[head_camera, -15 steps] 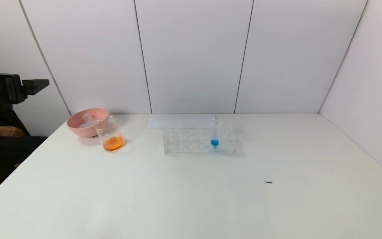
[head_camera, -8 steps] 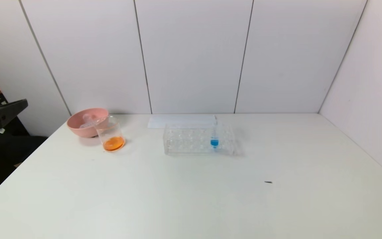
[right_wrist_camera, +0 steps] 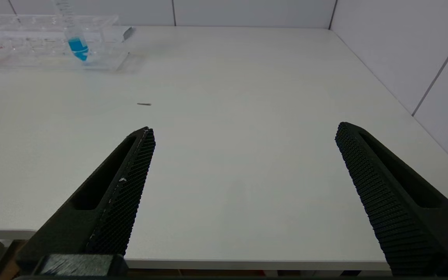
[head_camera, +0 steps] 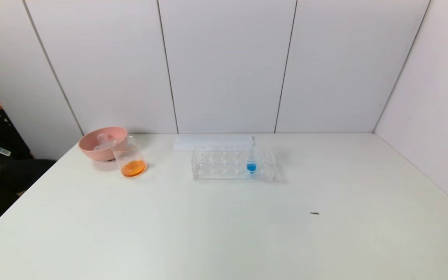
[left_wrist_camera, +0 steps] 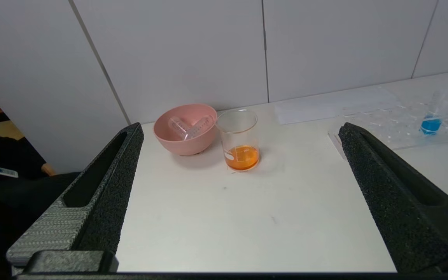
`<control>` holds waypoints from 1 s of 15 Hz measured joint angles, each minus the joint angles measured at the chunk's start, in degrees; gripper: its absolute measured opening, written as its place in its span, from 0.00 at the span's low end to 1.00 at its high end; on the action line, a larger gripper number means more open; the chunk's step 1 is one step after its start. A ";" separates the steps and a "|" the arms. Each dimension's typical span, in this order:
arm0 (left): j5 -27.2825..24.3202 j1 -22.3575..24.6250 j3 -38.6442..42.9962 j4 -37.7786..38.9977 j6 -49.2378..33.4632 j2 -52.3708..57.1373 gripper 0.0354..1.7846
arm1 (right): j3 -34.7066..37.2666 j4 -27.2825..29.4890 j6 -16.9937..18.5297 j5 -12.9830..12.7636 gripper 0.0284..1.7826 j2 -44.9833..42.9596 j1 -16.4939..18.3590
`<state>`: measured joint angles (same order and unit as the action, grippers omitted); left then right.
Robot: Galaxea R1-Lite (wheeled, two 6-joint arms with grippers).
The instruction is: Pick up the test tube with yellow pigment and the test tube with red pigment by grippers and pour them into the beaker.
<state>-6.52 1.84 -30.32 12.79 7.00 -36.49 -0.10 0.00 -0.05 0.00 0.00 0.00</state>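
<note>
On the desk (head_camera: 224, 233), the beaker (head_camera: 130, 156) held orange liquid and stood just beside a pink bowl (head_camera: 100, 142). Two clear tubes (left_wrist_camera: 189, 127) lay in the bowl. The left claw (left_wrist_camera: 239, 130) and the right claw (right_wrist_camera: 243, 130) were both spread wide apart, holding nothing, back near the desk's front edge.

Setting: laboratory-style test bench. Evidence: plain white table (head_camera: 224, 233) enclosed by white panelled walls (head_camera: 224, 66); clear tube rack (head_camera: 233, 165) at far centre holding a tube of blue liquid (head_camera: 251, 166); glass beaker (head_camera: 130, 157) with orange liquid, far left, beside a pink bowl (head_camera: 100, 144).
</note>
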 joint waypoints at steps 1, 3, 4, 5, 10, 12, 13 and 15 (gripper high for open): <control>-0.11 -0.37 0.74 -0.04 -0.04 2.12 0.99 | 0.00 0.00 0.02 0.00 0.95 0.00 0.00; -0.22 -0.85 2.34 -0.20 -0.06 6.25 0.99 | 0.00 0.00 0.00 0.00 0.95 0.00 0.00; -0.37 -0.99 2.90 -0.28 -0.04 8.16 0.99 | 0.00 0.00 0.02 0.00 0.95 0.00 0.00; -0.45 -1.00 3.28 -0.55 -0.02 9.95 0.99 | 0.00 0.00 0.02 0.00 0.95 0.00 0.00; -0.78 -1.49 3.39 -4.33 0.02 18.32 0.99 | 0.00 0.00 0.00 0.00 0.95 0.00 0.00; -0.80 -1.77 3.10 -6.51 0.07 21.55 0.99 | 0.00 0.00 0.00 0.00 0.95 0.00 0.00; -1.18 -1.95 3.06 -7.45 0.07 22.99 0.99 | 0.00 0.00 0.00 0.00 0.95 0.00 0.00; -3.17 -2.17 2.99 -9.40 0.05 25.71 0.99 | 0.00 0.00 0.00 0.00 0.95 0.00 0.00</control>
<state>-9.69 -0.33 -27.33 3.39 7.05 -10.78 -0.10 0.00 -0.05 0.00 0.00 0.00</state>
